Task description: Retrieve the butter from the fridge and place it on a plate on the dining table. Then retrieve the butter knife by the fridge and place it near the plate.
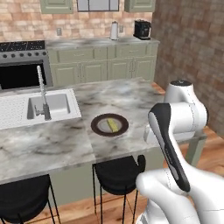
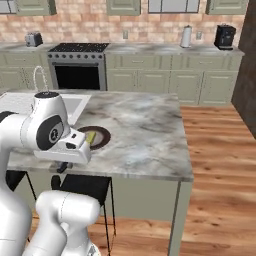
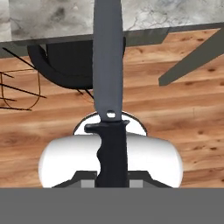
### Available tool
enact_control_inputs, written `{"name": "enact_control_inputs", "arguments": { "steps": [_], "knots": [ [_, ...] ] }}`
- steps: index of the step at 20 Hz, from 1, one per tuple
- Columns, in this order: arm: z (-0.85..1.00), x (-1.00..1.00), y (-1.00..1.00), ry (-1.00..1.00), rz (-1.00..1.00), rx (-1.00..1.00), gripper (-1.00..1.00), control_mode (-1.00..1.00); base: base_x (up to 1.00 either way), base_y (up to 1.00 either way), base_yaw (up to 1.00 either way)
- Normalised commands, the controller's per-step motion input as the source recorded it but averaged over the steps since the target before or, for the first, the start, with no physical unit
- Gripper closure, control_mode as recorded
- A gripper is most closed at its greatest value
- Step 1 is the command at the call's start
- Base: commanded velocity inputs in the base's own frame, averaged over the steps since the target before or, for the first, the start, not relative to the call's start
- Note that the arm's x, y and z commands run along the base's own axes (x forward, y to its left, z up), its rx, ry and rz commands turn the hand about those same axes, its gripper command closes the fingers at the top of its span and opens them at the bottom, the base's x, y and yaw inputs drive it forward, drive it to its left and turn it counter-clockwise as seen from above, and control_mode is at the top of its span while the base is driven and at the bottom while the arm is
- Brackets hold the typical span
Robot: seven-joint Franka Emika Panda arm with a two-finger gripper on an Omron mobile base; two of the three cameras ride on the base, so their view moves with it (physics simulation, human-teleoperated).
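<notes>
In the hand view the butter knife (image 3: 107, 65), with a grey blade and black handle, runs up the middle. My gripper (image 3: 111, 177) is shut on its handle, and the blade points at the edge of the dining table (image 3: 52, 22). The hand hangs just off the table's near edge, over the wooden floor. On the marbled top lies the dark-brown plate (image 1: 109, 125) (image 2: 98, 136) with the pale-yellow butter (image 1: 113, 126) (image 2: 91, 138) on it. From the right base view the hand (image 2: 62, 150) sits just in front of the plate. The fridge is out of view.
Black stools (image 1: 118, 175) (image 2: 82, 185) stand under the table's near edge. A sink (image 1: 48, 105) with a tall faucet (image 1: 43, 92) is inset at the left. Behind are the stove (image 2: 77, 65) and the wall counter (image 1: 105, 43) with a coffee maker (image 1: 114, 30). A brick wall (image 1: 192, 48) closes the right.
</notes>
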Motion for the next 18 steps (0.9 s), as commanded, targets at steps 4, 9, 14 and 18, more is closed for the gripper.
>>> {"name": "enact_control_inputs", "arguments": {
  "steps": [4, 9, 14, 18],
  "knots": [
    [0.00, 0.00, 0.00, 0.00, 0.00, 0.00, 1.00, 1.00, 0.00, -0.40, 0.00],
    [0.00, 0.00, 0.00, 0.00, 0.00, 0.00, 1.00, 1.00, 0.00, -0.67, 0.00],
    [0.00, 0.00, 0.00, 0.00, 0.00, 0.00, 1.00, 1.00, 0.16, -0.33, 0.00],
    [0.00, 0.00, 0.00, 0.00, 0.00, 0.00, 1.00, 1.00, 0.42, 0.06, 0.00]
  ]
}}
